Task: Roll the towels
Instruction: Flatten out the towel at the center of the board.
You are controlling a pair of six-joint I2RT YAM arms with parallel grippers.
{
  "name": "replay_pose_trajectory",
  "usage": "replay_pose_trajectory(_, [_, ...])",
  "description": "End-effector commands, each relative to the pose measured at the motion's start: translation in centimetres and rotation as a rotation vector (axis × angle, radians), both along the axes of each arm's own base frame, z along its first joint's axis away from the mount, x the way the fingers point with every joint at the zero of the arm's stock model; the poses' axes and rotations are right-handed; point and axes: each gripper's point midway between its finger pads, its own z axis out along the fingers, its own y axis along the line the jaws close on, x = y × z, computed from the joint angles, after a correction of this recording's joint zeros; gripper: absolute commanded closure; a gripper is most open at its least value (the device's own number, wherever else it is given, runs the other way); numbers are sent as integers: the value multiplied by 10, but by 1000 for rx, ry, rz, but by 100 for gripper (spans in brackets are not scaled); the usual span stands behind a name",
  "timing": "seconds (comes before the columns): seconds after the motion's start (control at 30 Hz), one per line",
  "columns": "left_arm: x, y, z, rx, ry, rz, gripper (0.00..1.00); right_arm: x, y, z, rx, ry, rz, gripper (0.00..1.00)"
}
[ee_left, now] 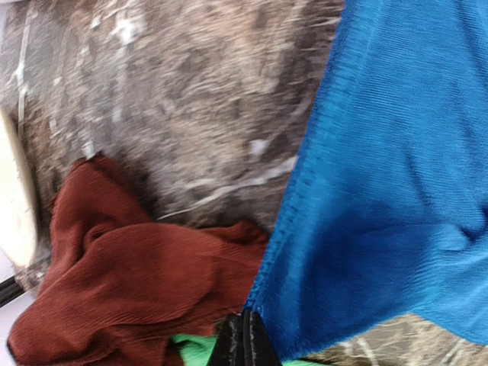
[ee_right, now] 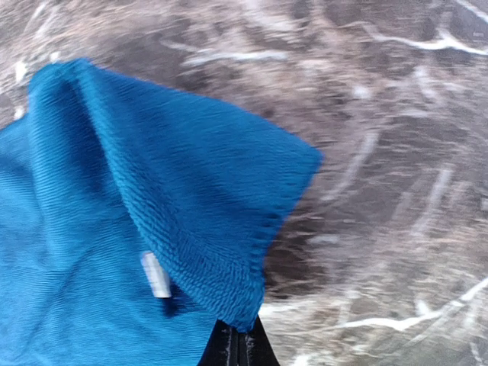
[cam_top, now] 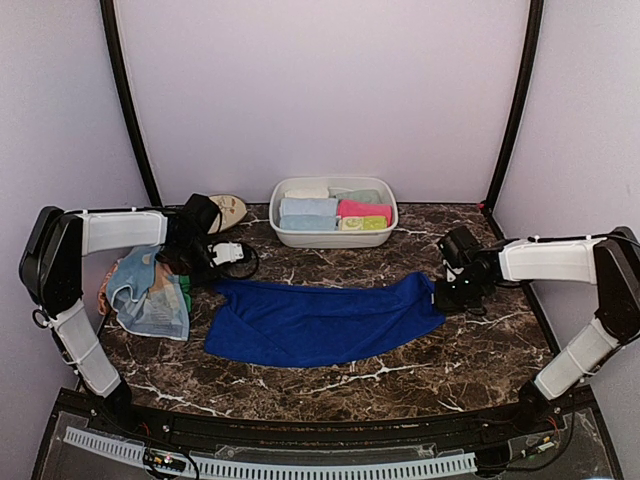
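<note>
A royal blue towel (cam_top: 320, 320) lies spread across the middle of the marble table. My left gripper (cam_top: 228, 262) is shut on its far left corner (ee_left: 263, 305). My right gripper (cam_top: 447, 292) is shut on its far right corner (ee_right: 244, 316). The corners are lifted slightly. A pile of unrolled towels lies at the left: a pale dotted one (cam_top: 150, 295), a rust-brown one (ee_left: 130, 282) and a green one (ee_left: 194, 351). Rolled towels, light blue (cam_top: 308, 208), pink (cam_top: 363, 208) and green (cam_top: 362, 223), lie in the white tub (cam_top: 332, 237).
A cream oval plate (cam_top: 230, 210) lies at the back left, partly behind my left arm. The tub stands at the back centre against the wall. Dark curved frame posts rise at both back corners. The table's right edge lies just past my right gripper.
</note>
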Motion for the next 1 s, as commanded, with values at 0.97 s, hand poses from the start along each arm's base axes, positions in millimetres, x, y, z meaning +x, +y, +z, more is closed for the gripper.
replay_pose_trajectory(0.97, [53, 37, 33, 115, -216, 111, 100, 116, -39, 63, -23, -108, -108, 96])
